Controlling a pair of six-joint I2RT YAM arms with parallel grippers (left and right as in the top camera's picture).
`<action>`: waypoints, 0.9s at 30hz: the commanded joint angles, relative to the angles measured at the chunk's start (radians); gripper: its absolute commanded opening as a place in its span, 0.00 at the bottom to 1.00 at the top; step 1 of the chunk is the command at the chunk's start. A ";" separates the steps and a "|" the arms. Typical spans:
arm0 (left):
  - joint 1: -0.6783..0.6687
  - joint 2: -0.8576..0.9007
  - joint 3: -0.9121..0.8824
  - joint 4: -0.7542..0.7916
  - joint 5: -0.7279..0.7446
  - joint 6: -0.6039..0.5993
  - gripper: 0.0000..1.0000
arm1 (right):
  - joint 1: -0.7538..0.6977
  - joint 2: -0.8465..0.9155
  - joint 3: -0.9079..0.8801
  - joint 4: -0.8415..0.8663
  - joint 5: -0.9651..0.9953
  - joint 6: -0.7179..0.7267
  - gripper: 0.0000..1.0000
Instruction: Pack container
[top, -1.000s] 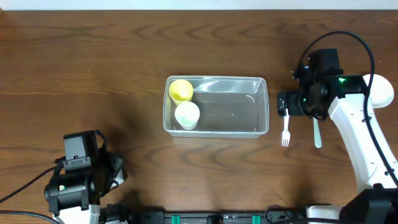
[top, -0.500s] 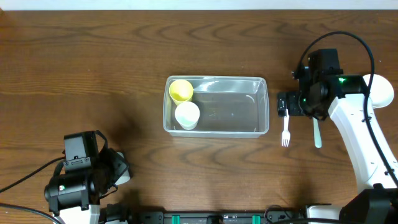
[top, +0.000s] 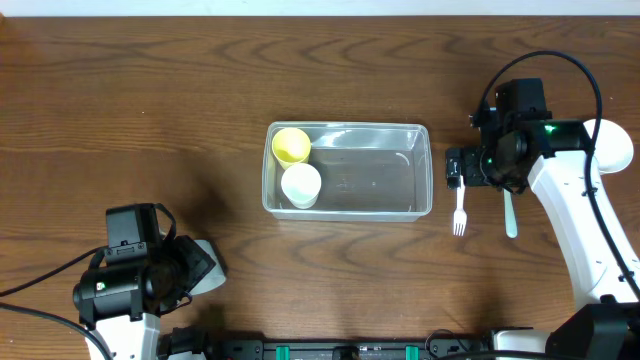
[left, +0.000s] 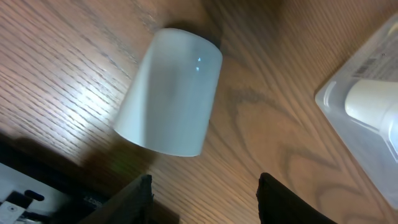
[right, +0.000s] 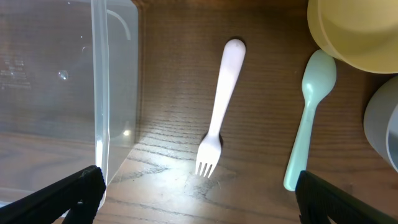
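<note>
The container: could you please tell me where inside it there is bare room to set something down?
In the container, the floor is bare from the yellow cup and white cup across to its right wall. Its left end, holding both cups, is crowded. Outside the right wall lie a white fork and a pale green spoon, crowding that side.

Robot lab: 2 arms (top: 575, 205) (top: 125, 290), wood tbl (top: 150, 100)
</note>
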 joint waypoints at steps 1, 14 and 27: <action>0.002 0.000 0.004 -0.009 0.024 -0.001 0.55 | -0.006 0.004 0.013 -0.003 0.007 0.003 0.99; 0.001 0.058 0.085 0.074 0.042 0.254 0.55 | -0.006 0.004 0.013 -0.004 0.003 0.003 0.99; -0.121 0.361 0.360 -0.077 -0.042 0.534 0.58 | -0.006 0.004 0.013 0.001 0.003 0.003 0.99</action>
